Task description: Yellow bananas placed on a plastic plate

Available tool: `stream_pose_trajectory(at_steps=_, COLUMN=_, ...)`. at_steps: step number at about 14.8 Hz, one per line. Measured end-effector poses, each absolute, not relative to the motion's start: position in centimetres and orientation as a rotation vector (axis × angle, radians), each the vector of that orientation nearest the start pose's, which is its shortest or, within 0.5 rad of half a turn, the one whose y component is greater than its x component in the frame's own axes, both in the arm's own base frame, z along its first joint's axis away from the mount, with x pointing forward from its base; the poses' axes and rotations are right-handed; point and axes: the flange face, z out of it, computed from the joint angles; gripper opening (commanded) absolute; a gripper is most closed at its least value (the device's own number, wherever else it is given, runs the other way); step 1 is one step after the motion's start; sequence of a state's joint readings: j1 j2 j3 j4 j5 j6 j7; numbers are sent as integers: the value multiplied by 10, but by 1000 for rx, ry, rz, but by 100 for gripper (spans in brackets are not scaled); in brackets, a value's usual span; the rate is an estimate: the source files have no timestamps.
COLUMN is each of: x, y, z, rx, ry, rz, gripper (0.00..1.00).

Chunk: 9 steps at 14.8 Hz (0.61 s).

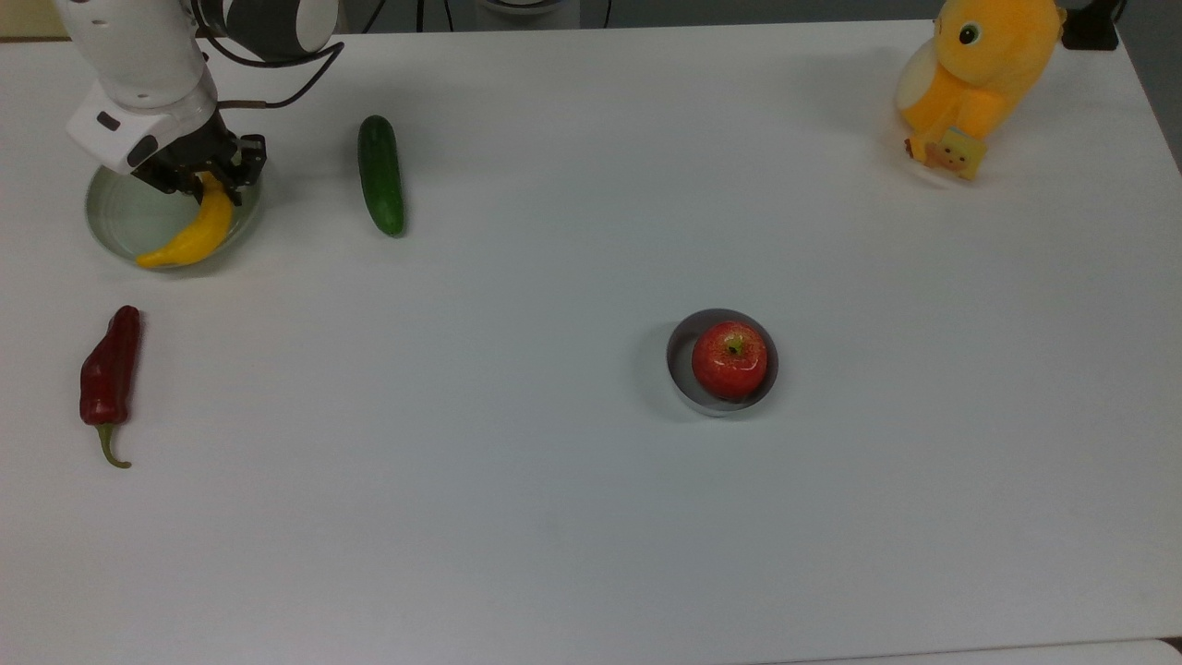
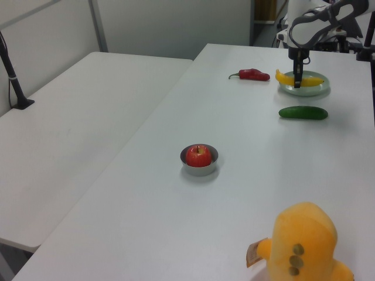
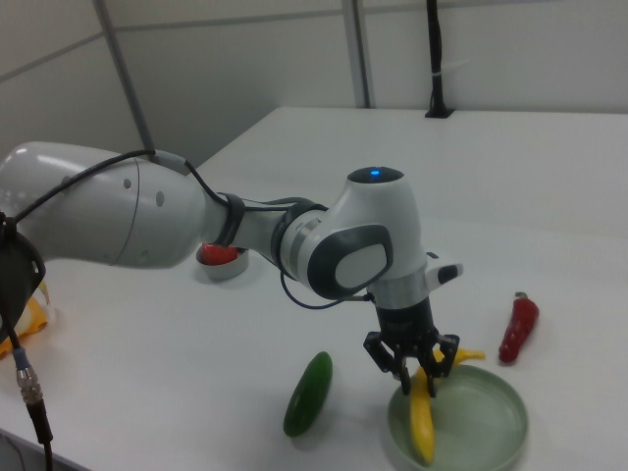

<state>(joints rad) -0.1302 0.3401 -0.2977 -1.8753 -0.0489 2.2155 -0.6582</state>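
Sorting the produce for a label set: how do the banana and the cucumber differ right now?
The banana is yellow and curved; the cucumber is dark green and straight. The banana lies in the plate with the gripper opening around it; the cucumber lies untouched on the table. Both are long and slender.

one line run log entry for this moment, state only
phase: placing | end effector: opening around banana | banana: low over plastic plate, one tip past its rim | release: under way | cucumber: beside plate, untouched
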Motion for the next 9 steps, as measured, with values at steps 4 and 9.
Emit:
stream_pose_trajectory(at_steps=4, x=575, y=-253, z=337, rx=-3232, ry=-449, rz=105, gripper=100)
stream_pose_trajectory(at_steps=9, x=578, y=-253, z=365, rx=-3245, ry=-444, rz=47, gripper=100)
